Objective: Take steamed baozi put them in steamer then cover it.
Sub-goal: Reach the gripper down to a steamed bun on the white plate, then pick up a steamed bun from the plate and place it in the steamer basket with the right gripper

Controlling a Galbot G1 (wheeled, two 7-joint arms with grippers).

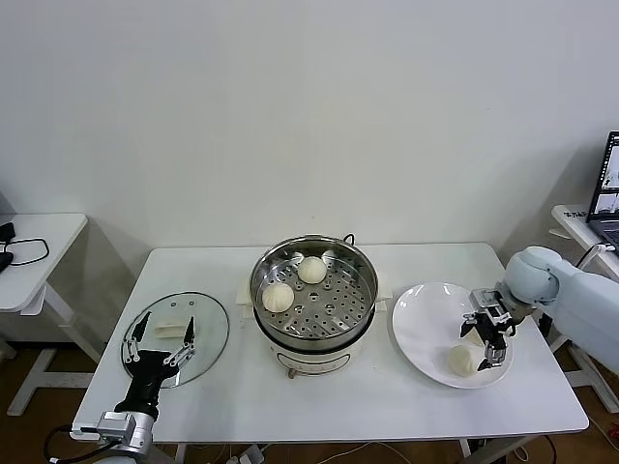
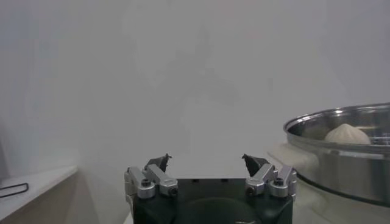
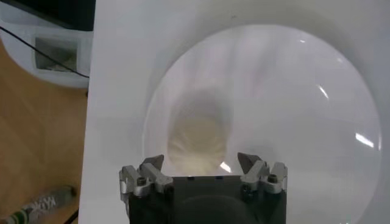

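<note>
The steamer point(image 1: 363, 280) stands mid-table on its white base, with two baozi inside, one at the back point(image 1: 311, 270) and one at the left point(image 1: 278, 297). Two baozi point(image 1: 461, 361) lie on the white plate point(image 1: 426, 319) to the right. My right gripper point(image 1: 486, 338) is open, just above the plate beside those baozi. In the right wrist view one baozi point(image 3: 198, 140) lies just ahead of the open gripper point(image 3: 200, 162). My left gripper point(image 1: 162, 336) is open and empty over the glass lid point(image 1: 208, 333). The left wrist view shows the steamer point(image 2: 341, 155) with a baozi point(image 2: 346, 134).
The table's right edge is close beyond the plate. A laptop point(image 1: 609, 193) sits on a side table at far right. Another white side table point(image 1: 39, 251) with a black cable stands at left. Bare tabletop lies in front of the steamer.
</note>
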